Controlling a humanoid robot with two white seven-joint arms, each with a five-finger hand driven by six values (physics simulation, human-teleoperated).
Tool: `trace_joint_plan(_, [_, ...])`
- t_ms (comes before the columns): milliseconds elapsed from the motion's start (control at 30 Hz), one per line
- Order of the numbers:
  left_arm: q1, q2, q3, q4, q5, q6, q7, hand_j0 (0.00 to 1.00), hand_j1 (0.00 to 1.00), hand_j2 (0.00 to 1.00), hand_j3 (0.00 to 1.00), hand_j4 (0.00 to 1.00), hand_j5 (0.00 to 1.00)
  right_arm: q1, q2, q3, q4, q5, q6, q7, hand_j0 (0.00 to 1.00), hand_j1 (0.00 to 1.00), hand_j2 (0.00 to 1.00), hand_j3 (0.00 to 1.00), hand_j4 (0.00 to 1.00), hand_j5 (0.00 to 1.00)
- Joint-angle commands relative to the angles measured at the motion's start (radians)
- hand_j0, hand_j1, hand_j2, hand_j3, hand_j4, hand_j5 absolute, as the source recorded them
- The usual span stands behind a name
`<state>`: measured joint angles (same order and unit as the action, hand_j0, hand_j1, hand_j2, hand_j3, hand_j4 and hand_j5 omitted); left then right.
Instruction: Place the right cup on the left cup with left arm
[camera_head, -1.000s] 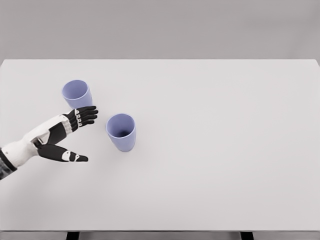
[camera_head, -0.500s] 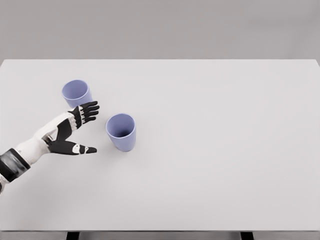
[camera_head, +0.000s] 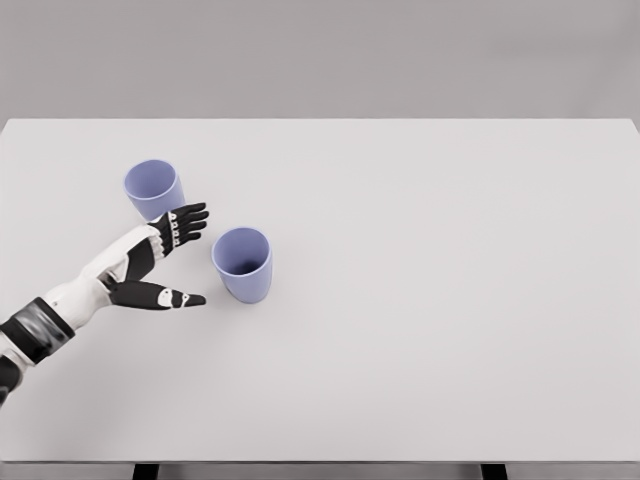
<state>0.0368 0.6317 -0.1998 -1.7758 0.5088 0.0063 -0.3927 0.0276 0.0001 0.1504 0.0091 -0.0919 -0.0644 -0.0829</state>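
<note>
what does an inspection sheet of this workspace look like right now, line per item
surface: white table, flat, bare apart from two cups
job's things: right cup, lavender, upright, open end up, standing apart from the left cup, same colour, also upright; neither is stacked yet
clutter: nothing seen
robot hands: left robot hand comes in from the lower left, fingers spread, thumb pointing toward the right cup, holding nothing and short of touching it; right robot hand not in view
cables: nothing seen
surroundings: plain grey backdrop behind the table; dark table legs just visible at the bottom edge
</note>
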Motion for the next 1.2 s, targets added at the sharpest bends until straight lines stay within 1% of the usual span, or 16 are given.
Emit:
trace_joint_plan(0, [0.000,-0.004,-0.004,-0.001,0.000,0.000,0.000,1.00,1.00,1.00,1.00,1.00,1.00,0.000,0.000,0.000,0.000,0.000,0.000,0.000,1.00,1.00,1.00,1.00,1.00,1.00])
trace_joint_plan(33, [0.000,-0.004,-0.006,-0.001,-0.004,0.000,0.000,1.00,1.00,1.00,1.00,1.00,1.00,0.000,0.000,0.000,0.000,0.000,0.000,0.000,1.00,1.00,1.00,1.00,1.00,1.00])
trace_joint_plan(67, [-0.002,-0.018,-0.004,-0.002,-0.049,0.000,0.000,1.00,1.00,1.00,1.00,1.00,1.00,0.000,0.000,0.000,0.000,0.000,0.000,0.000,1.00,1.00,1.00,1.00,1.00,1.00])
trace_joint_plan(133, [-0.014,-0.038,-0.004,-0.002,-0.070,0.000,0.000,1.00,1.00,1.00,1.00,1.00,1.00,0.000,0.000,0.000,0.000,0.000,0.000,0.000,1.00,1.00,1.00,1.00,1.00,1.00])
trace_joint_plan(500, [-0.023,-0.043,-0.010,-0.011,-0.079,0.000,0.000,1.00,1.00,1.00,1.00,1.00,1.00,0.000,0.000,0.000,0.000,0.000,0.000,0.000,1.00,1.00,1.00,1.00,1.00,1.00])
trace_joint_plan(667, [-0.046,-0.056,-0.013,-0.004,-0.087,0.000,0.000,1.00,1.00,1.00,1.00,1.00,1.00,0.000,0.000,0.000,0.000,0.000,0.000,0.000,1.00,1.00,1.00,1.00,1.00,1.00])
trace_joint_plan(867, [-0.066,-0.070,-0.036,0.001,-0.087,0.000,0.000,1.00,1.00,1.00,1.00,1.00,1.00,0.000,0.000,0.000,0.000,0.000,0.000,0.000,1.00,1.00,1.00,1.00,1.00,1.00])
trace_joint_plan(900, [-0.072,-0.076,-0.041,0.001,-0.099,0.000,0.000,1.00,1.00,1.00,1.00,1.00,1.00,0.000,0.000,0.000,0.000,0.000,0.000,0.000,1.00,1.00,1.00,1.00,1.00,1.00])
trace_joint_plan(933, [-0.074,-0.079,-0.043,0.002,-0.111,0.000,0.000,1.00,1.00,1.00,1.00,1.00,1.00,0.000,0.000,0.000,0.000,0.000,0.000,0.000,1.00,1.00,1.00,1.00,1.00,1.00])
trace_joint_plan(1100, [-0.074,-0.087,-0.050,0.006,-0.113,0.000,0.000,1.00,1.00,1.00,1.00,1.00,1.00,0.000,0.000,0.000,0.000,0.000,0.000,0.000,1.00,1.00,1.00,1.00,1.00,1.00])
trace_joint_plan(1167, [-0.083,-0.095,-0.055,0.007,-0.113,0.000,0.000,1.00,1.00,1.00,1.00,1.00,1.00,0.000,0.000,0.000,0.000,0.000,0.000,0.000,1.00,1.00,1.00,1.00,1.00,1.00])
